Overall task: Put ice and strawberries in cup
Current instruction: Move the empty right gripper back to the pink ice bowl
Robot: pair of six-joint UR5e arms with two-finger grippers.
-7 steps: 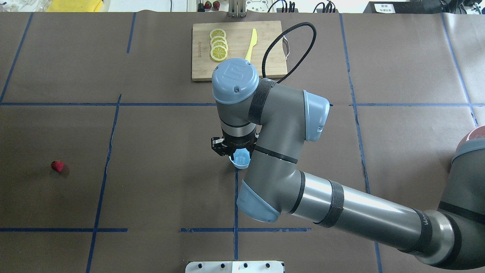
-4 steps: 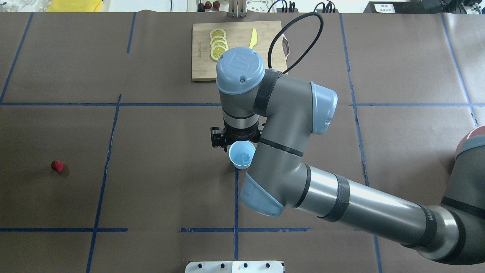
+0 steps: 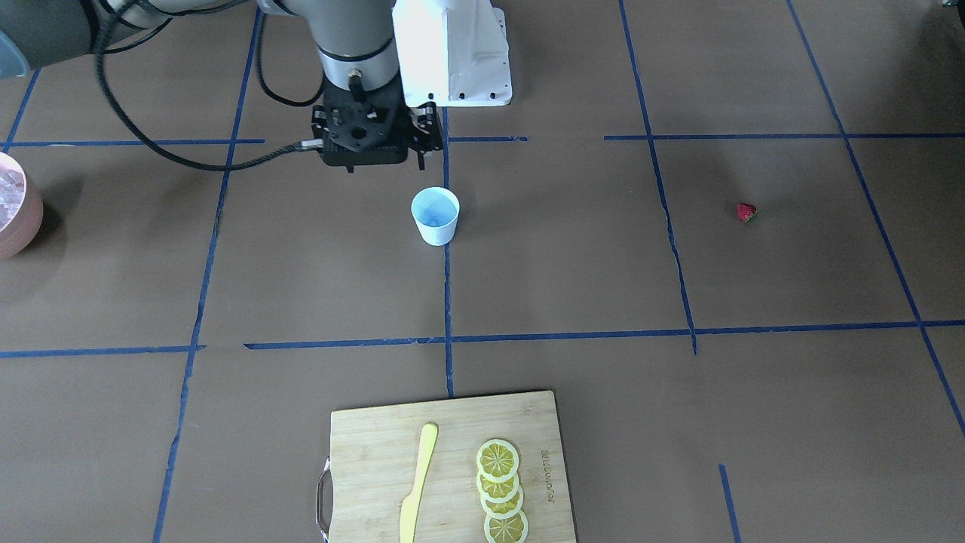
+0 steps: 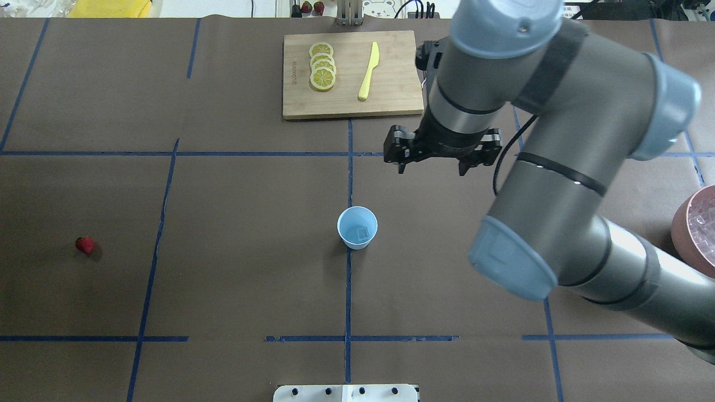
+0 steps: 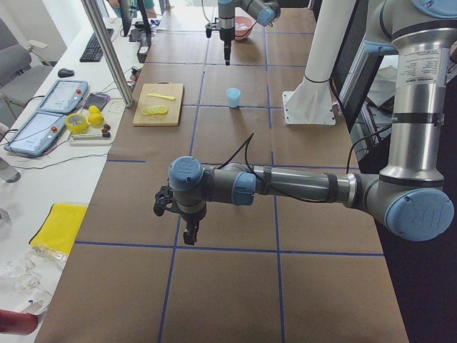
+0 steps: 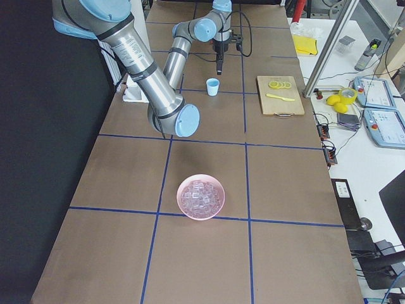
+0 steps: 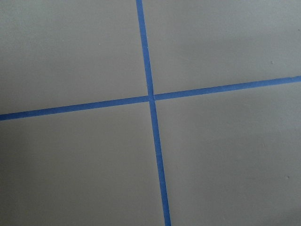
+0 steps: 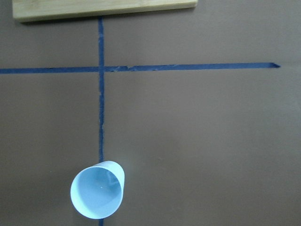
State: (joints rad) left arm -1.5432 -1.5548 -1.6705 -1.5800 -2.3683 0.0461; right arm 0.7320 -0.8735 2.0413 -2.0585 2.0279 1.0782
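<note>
One cup [image 4: 357, 223] is standing upright in the middle of the table, on a blue tape line [image 4: 348, 290]. One ice cube [image 4: 362, 233] is lying on its pale blue bottom. The rest of the ice [image 6: 201, 196] is sitting heaped in one pink bowl [image 4: 682, 223] well to the right, in too many cubes to count. One strawberry [image 4: 85, 244] is lying on the brown paper far to the left, with a wide stretch of paper separating it from the cup.

On the far side of the cup one bamboo cutting board [image 4: 391, 100] is lying. It is carrying four overlapping lemon slices [image 4: 322, 67], with one yellow knife [image 4: 368, 71] to their right.

The right gripper [image 6: 219, 68] is hanging fingers-down, raised above the paper to the right of the cup and not over it. Its fingers are showing from above, so I can tell that they are spread well apart. Its arm is reaching over the paper between cup and bowl.

The left gripper [image 5: 190, 234] is hovering over the left end of the table near a tape crossing. It is showing only from the side, so its claw cannot be judged.

The cup is standing well in from every edge. A white base plate [image 4: 346, 392] is sitting at the near edge.
</note>
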